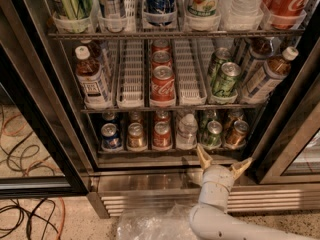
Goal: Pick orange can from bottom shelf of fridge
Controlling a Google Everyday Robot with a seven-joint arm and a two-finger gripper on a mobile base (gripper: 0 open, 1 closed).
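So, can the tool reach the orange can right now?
Probably yes: the open tool sits just below the bottom shelf, and the orange can stands frontmost in the right-hand lane with nothing before it.

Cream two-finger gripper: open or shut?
Open. The cream two-finger gripper, before the steel louvred base below the dark wire bottom shelf, has fingers spread apart, empty.
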